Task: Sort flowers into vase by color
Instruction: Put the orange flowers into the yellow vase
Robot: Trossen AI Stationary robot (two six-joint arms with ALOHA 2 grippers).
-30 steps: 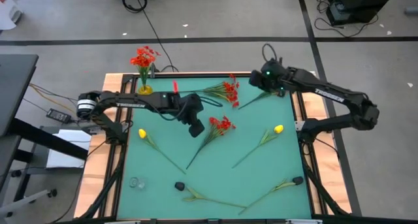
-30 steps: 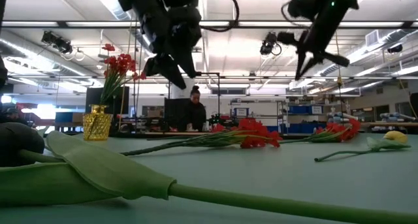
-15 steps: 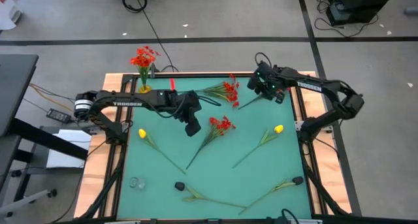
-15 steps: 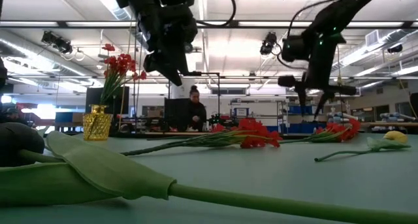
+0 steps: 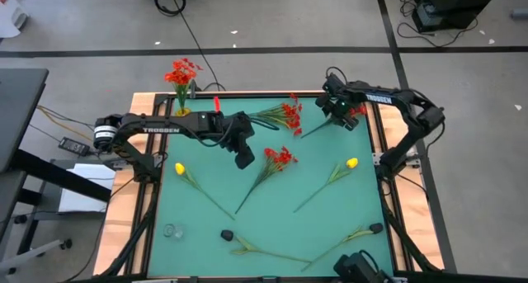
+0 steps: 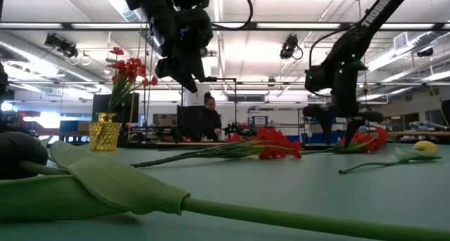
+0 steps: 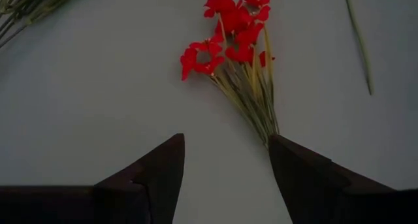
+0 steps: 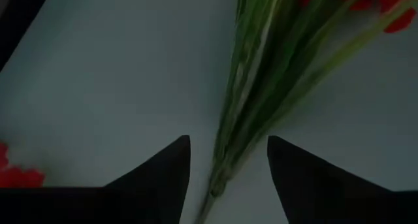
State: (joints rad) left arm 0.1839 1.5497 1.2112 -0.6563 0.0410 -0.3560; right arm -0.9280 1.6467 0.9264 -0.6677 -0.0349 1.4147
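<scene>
While overhead hides it, right gripper (image 8: 228,178) straddles green stems (image 8: 251,100), fingers spread.

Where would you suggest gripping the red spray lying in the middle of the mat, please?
Grip the red spray on its bundled green stems just below the blossoms, coming straight down, fingers across the stems. It lies flat with the stems narrow there, and the open left gripper hovers just beside it.

The table (image 5: 272,221) has a smooth, matt teal top with a bare wooden rim. The flowers (image 5: 279,158) look like plastic stems and cloth-like red petals. The vase (image 6: 104,134) is glossy yellow with a faceted, textured surface. Both arms are dark and matt; each tool's fingers (image 7: 160,175) look like smooth dark plastic.
</scene>
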